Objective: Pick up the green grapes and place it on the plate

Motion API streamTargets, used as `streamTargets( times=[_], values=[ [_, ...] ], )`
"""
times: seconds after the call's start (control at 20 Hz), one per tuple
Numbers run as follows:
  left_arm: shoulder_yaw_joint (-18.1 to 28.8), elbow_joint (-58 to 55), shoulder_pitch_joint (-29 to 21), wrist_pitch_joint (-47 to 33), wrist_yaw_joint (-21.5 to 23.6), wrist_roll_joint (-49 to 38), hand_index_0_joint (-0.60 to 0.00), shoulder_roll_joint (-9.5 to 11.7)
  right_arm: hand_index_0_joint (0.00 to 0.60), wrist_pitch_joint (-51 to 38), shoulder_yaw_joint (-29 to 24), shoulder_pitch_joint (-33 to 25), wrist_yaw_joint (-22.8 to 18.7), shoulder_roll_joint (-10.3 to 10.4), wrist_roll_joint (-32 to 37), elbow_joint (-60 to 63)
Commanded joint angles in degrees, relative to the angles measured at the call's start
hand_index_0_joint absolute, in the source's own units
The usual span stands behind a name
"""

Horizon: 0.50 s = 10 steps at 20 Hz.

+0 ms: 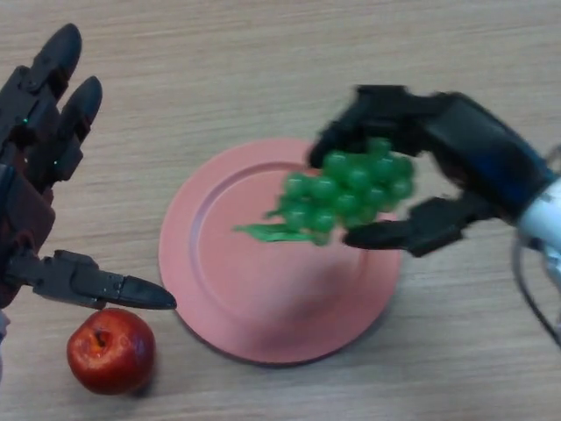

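Right hand (438, 167) is curling fingers & thumb round green grapes (351, 189), holding them over pink plate (263, 298). Left hand (44, 175) is hanging spread, left of plate, above red apple (111, 351). No readable writing.

A single head view looks steeply down from the robot's head onto the light wood-grain tabletop (263, 53), close enough that the surface fills the whole frame with no edge showing. The round pink plate (228, 289) sits near the centre. The left black robot hand (39, 132) enters from the view's left side, the right black robot hand (438, 167) from its right; there is no second view to overlap with
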Motion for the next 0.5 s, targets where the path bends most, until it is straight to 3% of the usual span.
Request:
streamTargets(
  times=[0.05,0.2,0.25,0.4,0.45,0.5],
  values=[
    [5.7,-3.0,-1.4,-6.6,0.6,-1.9,0.0,2.8,0.6,-9.3,-0.9,-6.1,-6.9,1.4,-1.8,0.4],
    [6.3,-2.9,-1.3,-6.7,1.0,-2.4,0.0,3.0,0.6,-17.2,1.2,-7.7,-11.1,2.2,-11.3,6.0],
    [6.3,-2.9,-1.4,-6.7,1.0,-2.5,0.0,3.0,0.55,-17.3,1.3,-7.7,-11.2,2.2,-11.5,6.0],
    [6.8,-2.7,-1.6,-6.6,0.9,-2.6,0.0,3.4,0.15,-18.5,2.1,-8.0,-11.5,2.2,-12.0,5.7],
    [6.8,-2.6,-1.6,-6.8,0.9,-2.4,0.0,3.4,0.05,-18.4,2.5,-7.8,-11.6,2.2,-11.7,5.0],
    [6.5,-2.7,-1.6,-7.0,1.1,-2.0,0.0,3.3,0.0,-16.8,3.5,-7.6,-12.2,2.2,-10.4,3.5]
  ],
)
